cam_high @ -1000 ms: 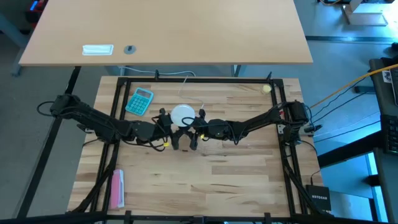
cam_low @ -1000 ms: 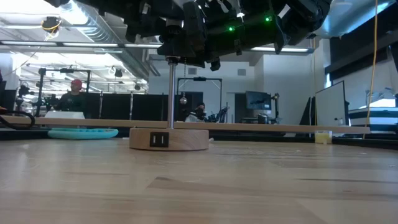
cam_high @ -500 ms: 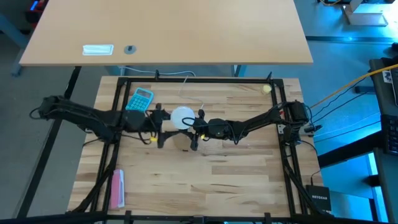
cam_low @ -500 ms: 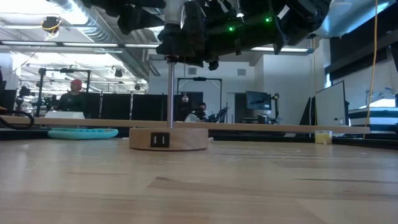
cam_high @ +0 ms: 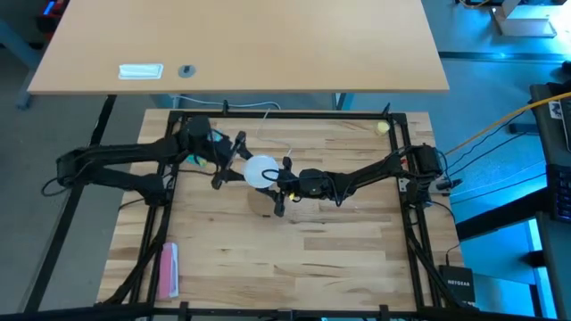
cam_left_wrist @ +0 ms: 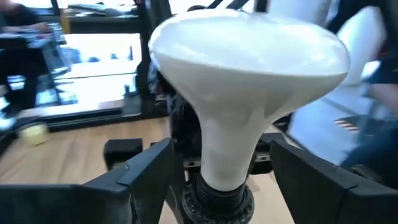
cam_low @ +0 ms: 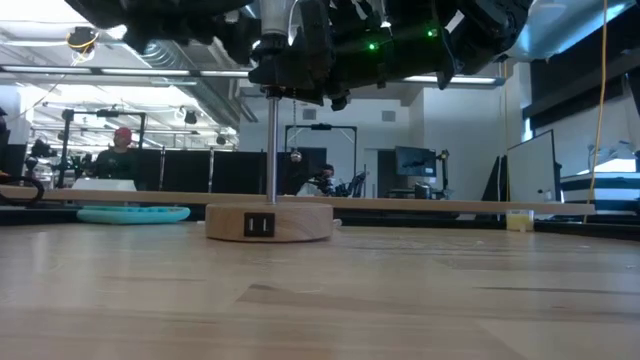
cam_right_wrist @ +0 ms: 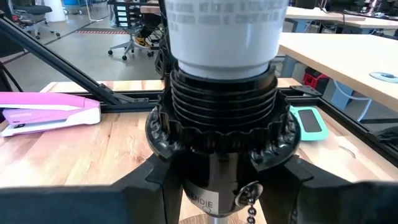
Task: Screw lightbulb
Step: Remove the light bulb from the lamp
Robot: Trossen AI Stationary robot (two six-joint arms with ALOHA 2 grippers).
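— While you stand there, tell me: where is the lightbulb [cam_high: 260,168] relative to each tool?

— It sits upright in the black socket [cam_right_wrist: 219,134] on top of a metal pole [cam_low: 273,150], near the middle of the surface [cam_high: 339,250]. The left tool [cam_high: 228,161] is at its nine o'clock, just beside the dome and not touching it. From the left wrist view the lightbulb fills the gap ahead, and the two fingers [cam_left_wrist: 140,177] stand wide apart on either side of its neck, holding nothing.

— And the right tool?

— The right tool [cam_high: 282,187] is at about four o'clock of the lightbulb, lower down, with its fingers either side of the socket stem. Whether they actually press on it I cannot tell.

— Any writing to read?

— A small tag under the socket has letters, too small to make out. Grey print runs round the white collar of the lightbulb, unreadable. A black box [cam_high: 459,286] at the surface's five o'clock corner reads NETGEAR.

— Anything else lying about?

— A teal calculator [cam_high: 202,143] at eleven o'clock and a pink stapler [cam_high: 168,270] at seven.
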